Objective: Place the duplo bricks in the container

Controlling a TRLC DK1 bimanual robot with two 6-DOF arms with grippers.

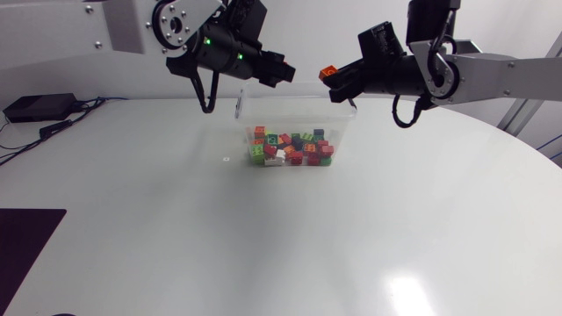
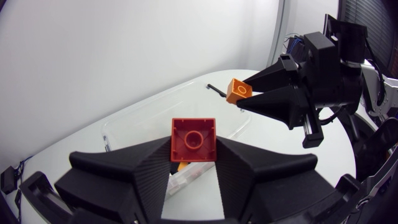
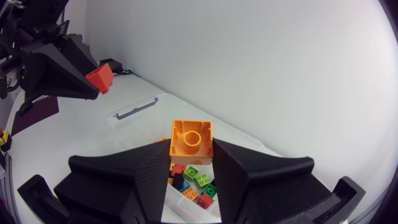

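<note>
White round bench is carrying one clear container, sitting toward the far side, near centre. A dark flat mat is lying at the near-left edge.

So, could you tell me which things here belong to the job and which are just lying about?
Job: red brick in left gripper, orange brick in right gripper, container, bricks inside it.
Lying about: black box, cables, dark mat.

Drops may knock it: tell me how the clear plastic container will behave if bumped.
The clear thin-walled plastic container looks light, so it would probably slide on the glossy white table rather than tip, given its broad base. The pile of colourful duplo bricks inside likely steadies it somewhat.
</note>
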